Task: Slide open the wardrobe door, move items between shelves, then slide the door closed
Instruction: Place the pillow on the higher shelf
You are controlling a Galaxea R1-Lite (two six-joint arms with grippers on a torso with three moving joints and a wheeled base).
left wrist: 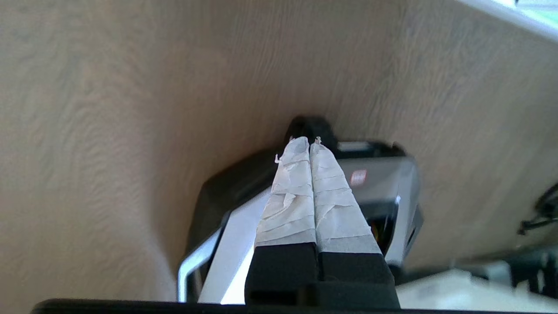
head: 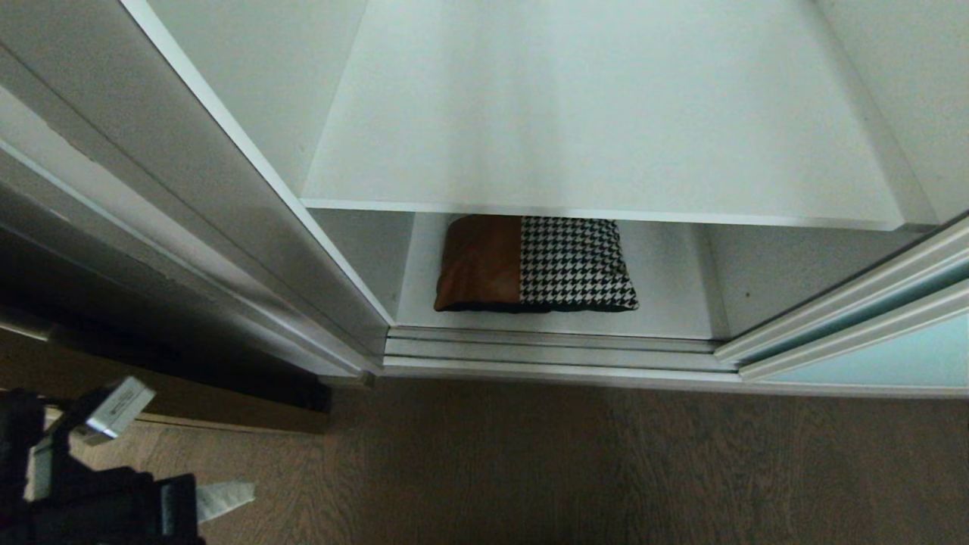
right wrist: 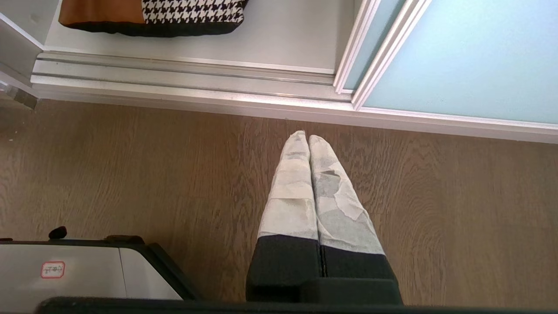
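Head view is showing the wardrobe standing open, with the sliding wardrobe door (head: 870,356) sitting pushed off to the right. The upper shelf (head: 606,113) is lying bare, and the cushion is resting on the bottom shelf (head: 674,303), near its front edge and a bit left of centre. Left gripper (left wrist: 305,141) is hanging over the wood floor (head: 606,469) with its taped fingers pressed together, gripping nothing. Right gripper (right wrist: 304,137) is doing the same just in front of the door track (right wrist: 174,74).

brown wood-grain floor (head: 606,469), silver track (head: 553,352)
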